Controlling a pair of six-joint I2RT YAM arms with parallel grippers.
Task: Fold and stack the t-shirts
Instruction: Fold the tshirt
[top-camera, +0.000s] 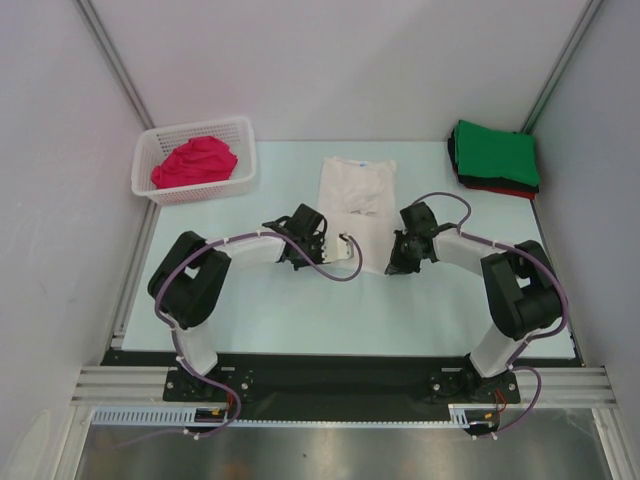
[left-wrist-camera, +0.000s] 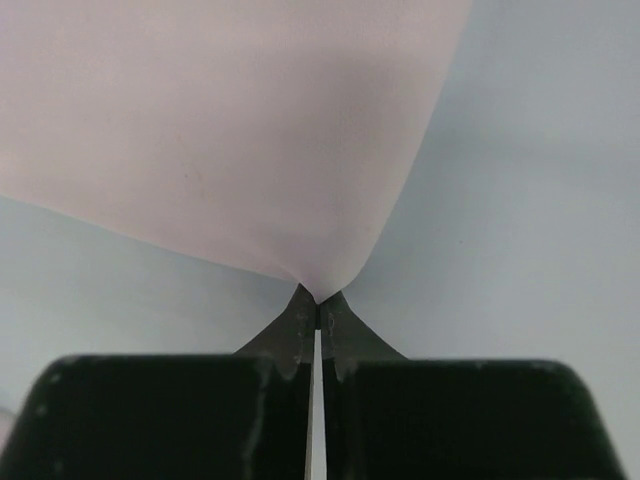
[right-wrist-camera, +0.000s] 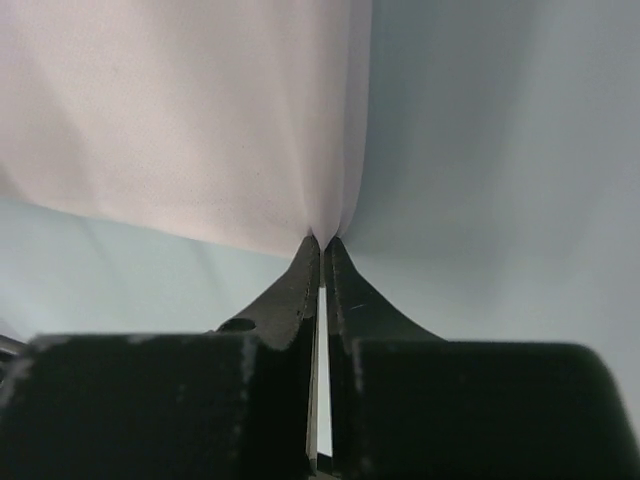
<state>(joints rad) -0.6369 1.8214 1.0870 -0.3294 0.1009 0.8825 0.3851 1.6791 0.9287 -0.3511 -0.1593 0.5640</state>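
Now, your left gripper (left-wrist-camera: 318, 308) stood pinched shut on a near corner of the white shirt (top-camera: 357, 195), the cloth drawn to a point between its tips. Your right gripper (right-wrist-camera: 322, 240) was clamped the same way on the other near corner. By my reading you were adjusting the cloth: both near corners caught, nothing lifted over yet.

The shirt lay as a narrow strip in the middle of the table (top-camera: 300, 315), running away from both grippers towards the far edge. The next move likely called for moving both corners together a short way and letting them go, arms level so the cloth did not skew.

Beyond, the stack (top-camera: 500, 188) sat at the far right corner with a green shirt (top-camera: 495, 150) on top. A magenta shirt (top-camera: 195, 162) waited in the basket (top-camera: 150, 142) at the far left.
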